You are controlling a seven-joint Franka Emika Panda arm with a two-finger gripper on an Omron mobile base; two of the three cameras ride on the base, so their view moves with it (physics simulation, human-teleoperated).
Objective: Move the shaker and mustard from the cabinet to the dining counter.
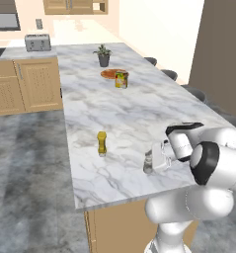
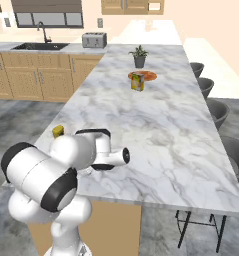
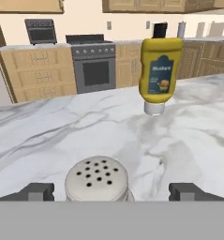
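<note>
Shaker (image 3: pixel 97 180) stands on the counter (image 1: pixel 139 108) between wide-apart jaws, so withdraw straight back without tipping it.

On the long marble dining counter (image 1: pixel 139 106): one mustard (image 1: pixel 102 143) bottle at centre frame, one shaker (image 1: pixel 148 163) at lower right, one potted plant (image 1: pixel 103 55) near the top, one labelled can (image 1: pixel 121 79) and one orange plate (image 1: pixel 111 73). One toaster (image 1: pixel 37 43) sits upper left; four dark stools (image 2: pixel 226 135) line the right edge.

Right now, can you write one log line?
gripper: open around small grey holed-top shaker | yellow mustard squeeze bottle: standing beyond | both on white marble dining counter
</note>
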